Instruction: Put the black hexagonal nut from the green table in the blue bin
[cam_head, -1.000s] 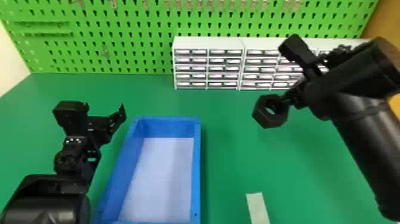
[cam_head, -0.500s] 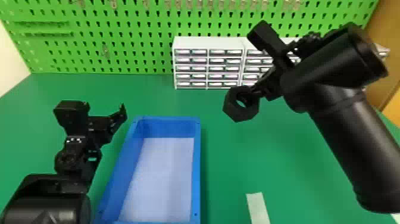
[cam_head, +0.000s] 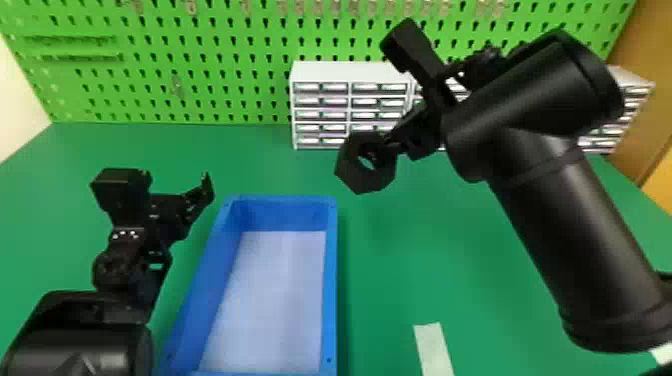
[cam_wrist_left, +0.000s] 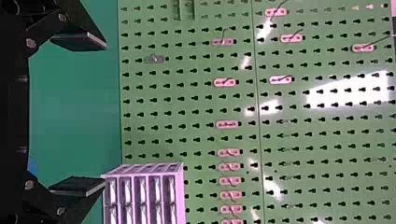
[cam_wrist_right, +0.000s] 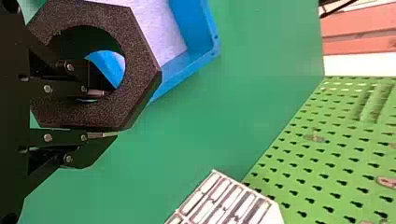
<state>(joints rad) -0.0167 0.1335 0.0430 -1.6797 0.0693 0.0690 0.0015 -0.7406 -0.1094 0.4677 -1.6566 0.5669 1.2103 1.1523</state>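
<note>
Two grippers up, and only one's got its hands full. The right gripper (cam_head: 391, 141) is pinching the black hexagonal nut (cam_head: 354, 172) by one side of its ring, with one finger (cam_wrist_right: 95, 93) through the hole and the other against the outside. So the nut's up in the air over the green tabletop (cam_head: 450, 280), tilted, hole showing, near the blue bin's (cam_head: 330, 280) far right corner.

Left gripper (cam_head: 177, 184) is parked beside the bin's far left corner, its fingers (cam_wrist_left: 79, 41) spread wide with nothing between them. The bin sits between the two arms, open side up, with a whitish bottom.

Rest of the setup: white drawer cabinets (cam_head: 350, 72) line the tabletop's far edge, right up near the green pegboard (cam_head: 210, 75). Oh, and a pale strip (cam_head: 434, 350) lies on the tabletop, to the right of the bin.
</note>
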